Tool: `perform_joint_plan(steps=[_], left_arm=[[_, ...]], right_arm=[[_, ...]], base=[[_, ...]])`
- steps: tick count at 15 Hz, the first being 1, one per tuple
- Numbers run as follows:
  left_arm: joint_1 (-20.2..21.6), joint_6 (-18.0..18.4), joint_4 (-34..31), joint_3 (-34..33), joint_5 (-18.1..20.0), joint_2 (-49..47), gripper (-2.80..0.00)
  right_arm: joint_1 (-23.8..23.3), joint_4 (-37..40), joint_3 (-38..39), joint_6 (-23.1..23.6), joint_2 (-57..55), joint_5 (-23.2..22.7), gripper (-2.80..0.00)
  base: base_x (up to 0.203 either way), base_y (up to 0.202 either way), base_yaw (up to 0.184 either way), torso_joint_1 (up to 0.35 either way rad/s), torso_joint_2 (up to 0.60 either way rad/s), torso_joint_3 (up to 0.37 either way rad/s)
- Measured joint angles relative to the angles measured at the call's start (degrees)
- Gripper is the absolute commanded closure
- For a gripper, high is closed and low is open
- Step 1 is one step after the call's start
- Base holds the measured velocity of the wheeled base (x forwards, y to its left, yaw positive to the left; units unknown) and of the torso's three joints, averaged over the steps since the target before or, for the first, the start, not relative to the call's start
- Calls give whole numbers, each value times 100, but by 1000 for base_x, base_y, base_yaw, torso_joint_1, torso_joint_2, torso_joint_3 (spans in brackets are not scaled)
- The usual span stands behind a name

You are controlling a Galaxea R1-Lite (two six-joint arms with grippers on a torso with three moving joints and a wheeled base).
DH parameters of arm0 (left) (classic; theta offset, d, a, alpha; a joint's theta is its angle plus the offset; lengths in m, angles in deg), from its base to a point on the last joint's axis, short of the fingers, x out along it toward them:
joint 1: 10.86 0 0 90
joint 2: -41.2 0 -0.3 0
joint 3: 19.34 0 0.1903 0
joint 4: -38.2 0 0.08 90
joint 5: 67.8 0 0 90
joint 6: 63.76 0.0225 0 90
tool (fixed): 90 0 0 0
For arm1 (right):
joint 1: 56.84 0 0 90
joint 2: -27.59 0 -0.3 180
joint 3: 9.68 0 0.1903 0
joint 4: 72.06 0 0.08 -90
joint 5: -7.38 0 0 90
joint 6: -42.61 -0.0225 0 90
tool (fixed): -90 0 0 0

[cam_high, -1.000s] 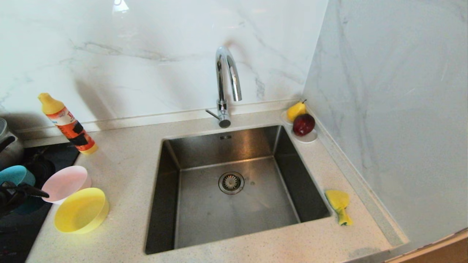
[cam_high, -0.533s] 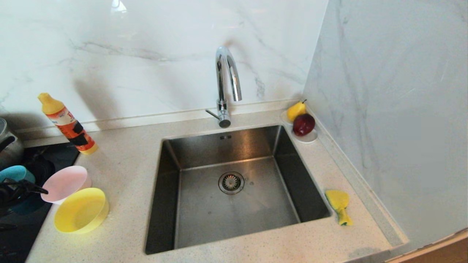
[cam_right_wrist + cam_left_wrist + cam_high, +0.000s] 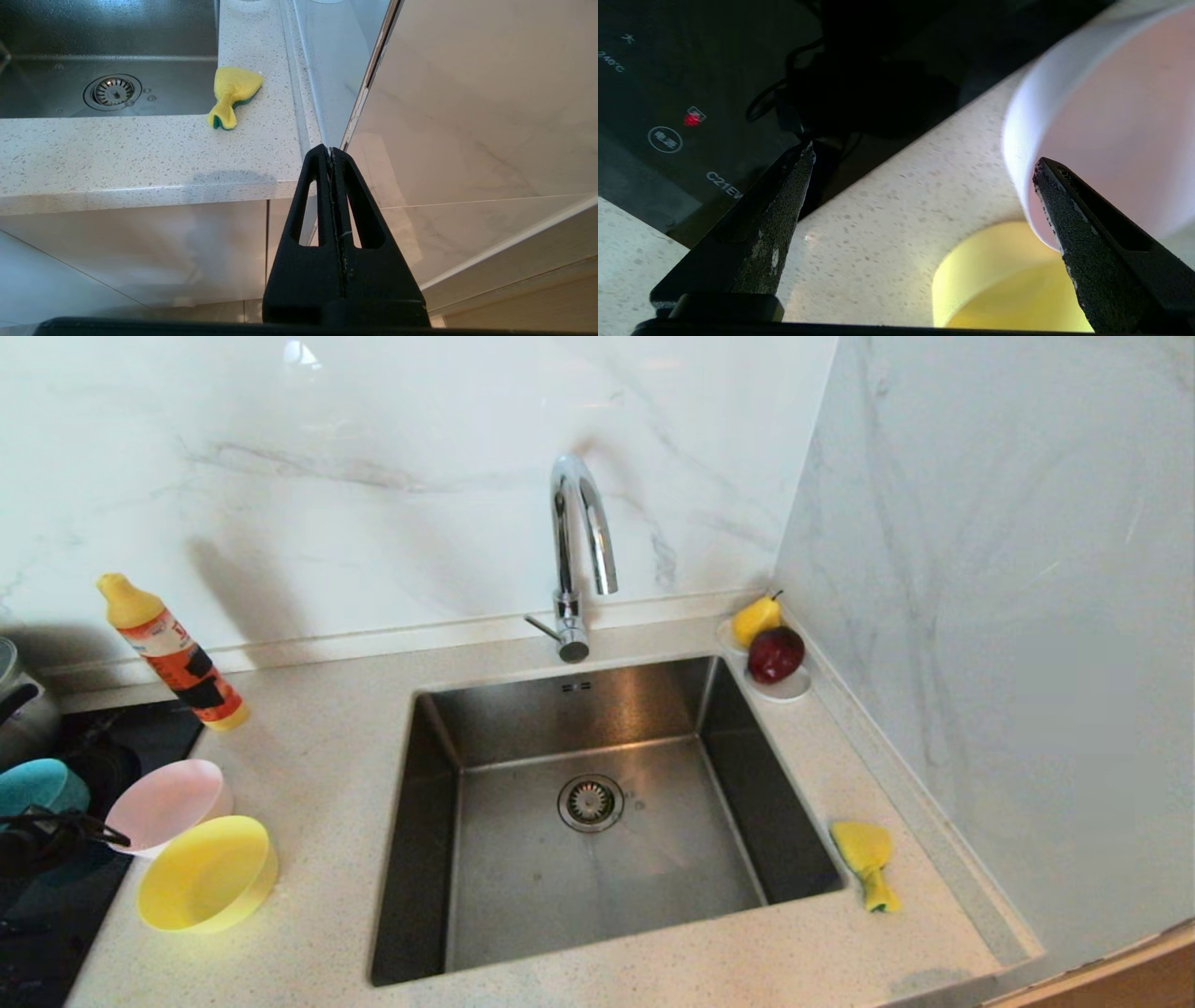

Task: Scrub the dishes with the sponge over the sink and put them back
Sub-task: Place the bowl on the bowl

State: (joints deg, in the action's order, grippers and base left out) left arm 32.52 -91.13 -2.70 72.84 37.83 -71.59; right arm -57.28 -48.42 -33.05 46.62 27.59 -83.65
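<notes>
Jaws of the left gripper (image 3: pixel 924 158) are being held wide at the far left, over the tabletop (image 3: pixel 317 765) edge beside the dark cooktop (image 3: pixel 668 93), with one finger just beside the pink bowl (image 3: pixel 168 805). Nothing is being gripped. The yellow bowl (image 3: pixel 207 874) is sitting nearer, touching the pink one; the light blue bowl (image 3: pixel 39 784) is lying further left. The right gripper (image 3: pixel 331 151) is being kept parked past the tabletop edge, jaws pressed together. The sponge (image 3: pixel 866 863) is lying right of the sink (image 3: pixel 597 821).

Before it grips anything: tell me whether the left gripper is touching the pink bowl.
Cannot tell. In the left wrist view the open left gripper has one fingertip overlapping the pink bowl's rim, with no gap or contact plain. The head view hides it.
</notes>
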Motion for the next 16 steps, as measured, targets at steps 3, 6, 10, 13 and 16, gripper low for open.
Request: perform_joint_plan(steps=[3, 6, 10, 13, 16], left_arm=[[0, -1, -2, 4, 0, -43, -280], [-6, 3, -5, 11, 0, -73, -280], [-4, -5, -8, 79, -6, -130, 0], [0, -81, -22, 195, -13, -151, 0], [0, -112, -20, 288, -12, -151, 0]], right_arm=[[0, 0, 0, -2, 0, 1, 0], [0, 0, 0, 0, 0, 0, 0], [0, -1, 0, 0, 0, 0, 0], [0, 0, 0, 0, 0, 0, 0], [0, 0, 0, 0, 0, 0, 0]], base=[[0, 0, 0, 0, 0, 0], [0, 0, 0, 0, 0, 0], [0, 0, 0, 0, 0, 0], [0, 0, 0, 0, 0, 0], [0, 0, 0, 0, 0, 0]])
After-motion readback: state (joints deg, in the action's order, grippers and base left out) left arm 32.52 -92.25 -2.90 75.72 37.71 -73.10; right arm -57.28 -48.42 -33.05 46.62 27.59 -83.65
